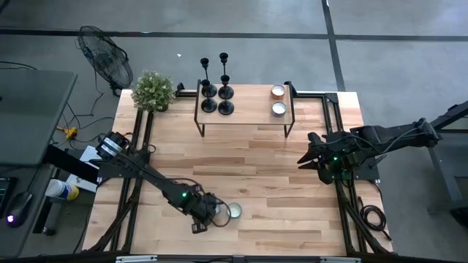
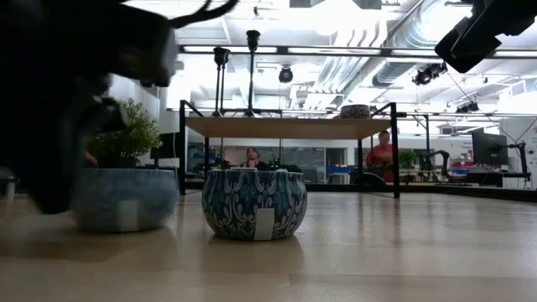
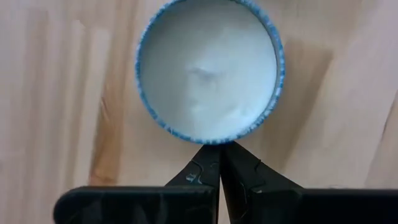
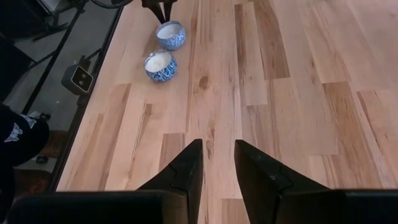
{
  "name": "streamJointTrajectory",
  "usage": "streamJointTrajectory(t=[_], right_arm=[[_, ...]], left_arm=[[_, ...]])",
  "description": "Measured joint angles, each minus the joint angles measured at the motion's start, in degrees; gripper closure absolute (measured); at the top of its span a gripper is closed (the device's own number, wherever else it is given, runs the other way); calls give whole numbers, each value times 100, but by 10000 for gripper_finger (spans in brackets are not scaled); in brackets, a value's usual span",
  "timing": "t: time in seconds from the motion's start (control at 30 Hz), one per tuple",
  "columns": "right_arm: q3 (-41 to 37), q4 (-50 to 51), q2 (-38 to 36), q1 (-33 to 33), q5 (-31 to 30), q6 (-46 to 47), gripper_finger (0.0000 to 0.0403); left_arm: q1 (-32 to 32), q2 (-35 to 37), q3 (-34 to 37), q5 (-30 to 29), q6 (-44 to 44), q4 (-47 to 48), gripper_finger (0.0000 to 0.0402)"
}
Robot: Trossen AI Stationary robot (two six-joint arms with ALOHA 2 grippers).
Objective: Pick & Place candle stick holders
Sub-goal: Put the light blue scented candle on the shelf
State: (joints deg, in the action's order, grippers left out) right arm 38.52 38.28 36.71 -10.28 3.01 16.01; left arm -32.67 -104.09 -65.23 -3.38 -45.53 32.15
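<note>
In the low view a dark blur of the left arm is blocking the near left, half hiding one of two blue patterned candle bowls [image 2: 254,204]. From above, only one of them is showing clearly beside the left gripper [image 1: 217,212], which is sitting closed and empty with its tips just short of the bowl's rim; the left wrist view is cutting off that bowl's far edge. The right gripper [image 4: 216,160] is hovering above bare worktop [image 1: 256,157] with its fingers slightly parted and nothing between them; both bowls are lying well ahead of it, toward the left arm.

The four candle stick holders [image 1: 216,89] are standing upright, well away from both grippers, on the left end of a raised shelf [image 1: 245,109] at the far edge; two small tealight cups [image 1: 278,100] are sitting at its right end. A potted plant [image 1: 153,90] is occupying the far left corner.

The pale plank worktop is lying open between the two grippers. Beyond it, people are sitting in a bright workshop.
</note>
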Motion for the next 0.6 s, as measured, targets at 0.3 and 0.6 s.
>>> streamJointTrajectory(t=[0.3,0.6], right_arm=[[0,1,0,1,0,1,319],[0,2,2,2,0,2,319]], left_arm=[[566,-7,-136,-343,463,-277,401],[1341,-7,-153,-393,947,-502,401]])
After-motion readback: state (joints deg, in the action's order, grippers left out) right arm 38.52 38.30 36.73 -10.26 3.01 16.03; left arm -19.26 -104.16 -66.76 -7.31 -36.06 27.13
